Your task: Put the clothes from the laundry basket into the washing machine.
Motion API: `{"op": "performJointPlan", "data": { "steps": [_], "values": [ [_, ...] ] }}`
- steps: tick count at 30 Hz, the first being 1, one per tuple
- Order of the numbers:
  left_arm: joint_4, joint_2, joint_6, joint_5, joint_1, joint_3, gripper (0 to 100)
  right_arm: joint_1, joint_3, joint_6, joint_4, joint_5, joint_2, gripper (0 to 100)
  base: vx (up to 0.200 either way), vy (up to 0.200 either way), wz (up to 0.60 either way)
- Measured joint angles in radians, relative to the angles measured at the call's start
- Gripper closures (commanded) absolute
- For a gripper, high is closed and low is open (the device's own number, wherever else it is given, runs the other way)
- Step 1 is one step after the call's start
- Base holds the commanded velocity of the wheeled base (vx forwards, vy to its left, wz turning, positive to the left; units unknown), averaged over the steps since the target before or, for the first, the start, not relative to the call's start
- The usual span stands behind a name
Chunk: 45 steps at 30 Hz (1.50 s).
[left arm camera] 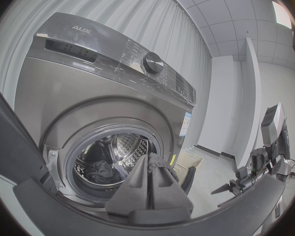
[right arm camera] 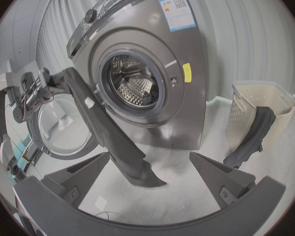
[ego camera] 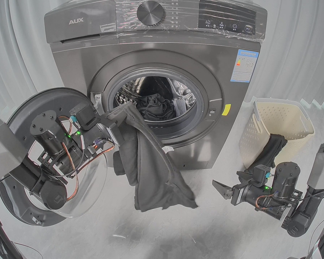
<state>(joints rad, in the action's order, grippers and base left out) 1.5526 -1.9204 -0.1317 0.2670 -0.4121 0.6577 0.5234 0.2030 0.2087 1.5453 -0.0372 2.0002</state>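
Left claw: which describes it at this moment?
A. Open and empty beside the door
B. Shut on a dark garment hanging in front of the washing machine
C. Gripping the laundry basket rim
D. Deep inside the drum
B: the left claw is shut on the dark garment, which hangs down before the washing machine.

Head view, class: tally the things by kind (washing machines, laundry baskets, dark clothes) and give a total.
Washing machine: 1
Laundry basket: 1
Dark clothes: 3
Total: 5
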Motion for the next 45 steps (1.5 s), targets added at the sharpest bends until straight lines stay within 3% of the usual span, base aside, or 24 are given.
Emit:
{"op": "performJointPlan", "data": {
  "steps": [8, 20, 32, 45],
  "values": [
    [0.000, -0.038, -0.001, -0.017, -0.013, 0.066, 100, 0.047, 0.040, -0.001, 0.000, 0.004, 0.082, 0, 0.000, 0.000, 0.00],
    [-0.003, -0.059, 0.002, -0.013, -0.059, 0.099, 100, 0.107, 0.333, -0.004, 0.001, 0.033, 0.202, 0, 0.000, 0.000, 0.00],
    [-0.012, -0.080, 0.000, -0.009, -0.105, 0.138, 100, 0.143, 0.512, -0.094, 0.000, 0.062, 0.349, 0, 0.000, 0.000, 0.00],
    [-0.063, -0.080, 0.000, -0.028, -0.125, 0.155, 100, 0.159, 0.670, -0.130, -0.003, 0.062, 0.449, 0, 0.000, 0.000, 0.00]
  ]
}}
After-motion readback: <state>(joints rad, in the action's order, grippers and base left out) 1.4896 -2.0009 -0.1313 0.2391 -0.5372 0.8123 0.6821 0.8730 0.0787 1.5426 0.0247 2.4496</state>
